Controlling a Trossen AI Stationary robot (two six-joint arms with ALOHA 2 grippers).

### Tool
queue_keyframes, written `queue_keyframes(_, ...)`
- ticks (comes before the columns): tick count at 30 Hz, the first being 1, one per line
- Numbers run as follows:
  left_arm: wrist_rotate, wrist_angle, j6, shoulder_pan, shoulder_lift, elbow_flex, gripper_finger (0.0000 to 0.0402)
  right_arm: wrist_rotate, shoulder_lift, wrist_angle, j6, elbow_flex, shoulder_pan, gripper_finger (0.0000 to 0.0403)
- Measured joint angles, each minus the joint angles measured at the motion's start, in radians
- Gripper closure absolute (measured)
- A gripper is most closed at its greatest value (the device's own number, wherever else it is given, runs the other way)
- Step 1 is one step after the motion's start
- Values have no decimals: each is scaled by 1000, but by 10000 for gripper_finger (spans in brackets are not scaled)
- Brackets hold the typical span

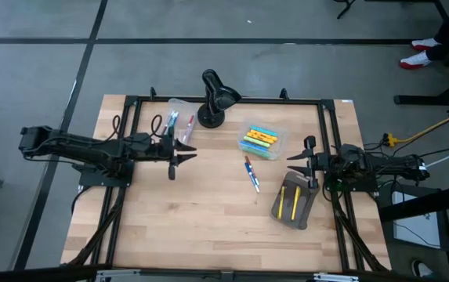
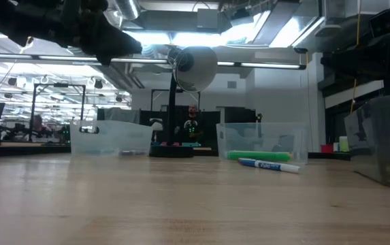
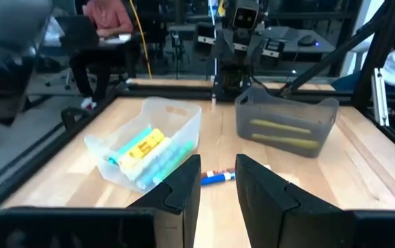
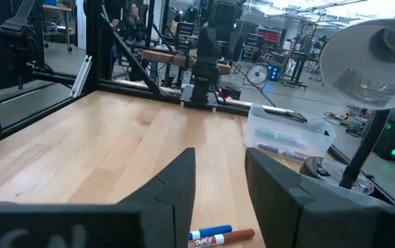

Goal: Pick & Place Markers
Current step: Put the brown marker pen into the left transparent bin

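The table (image 1: 208, 227) is pale wood with a fine plank grain, framed by black rails. The lamp (image 1: 215, 98) is black, though its shade looks white from the low view. One clear tub (image 1: 262, 140) holds markers (image 1: 258, 138) in yellow, green and blue. A second clear tub (image 1: 179, 117) shows blue and red pens. Two loose markers (image 1: 251, 173) lie on the wood, one blue and white, one reddish brown. The grey tray (image 1: 295, 200) carries yellow sticks. Both arms are dark. The floor is grey with black lines.
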Motion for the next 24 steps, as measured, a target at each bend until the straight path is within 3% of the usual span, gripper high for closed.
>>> queue_keyframes(7, -2, 106, 115, 0, 0, 0, 318, 0, 0, 79, 138, 0, 0, 276)
queue_keyframes(14, -2, 199, 211, 0, -1, 1, 318, 31, 0, 312, 485, 0, 0, 276)
queue_keyframes(24, -3, 200, 213, 0, 0, 1, 319, 39, 78, 612, 449, 0, 0, 276)
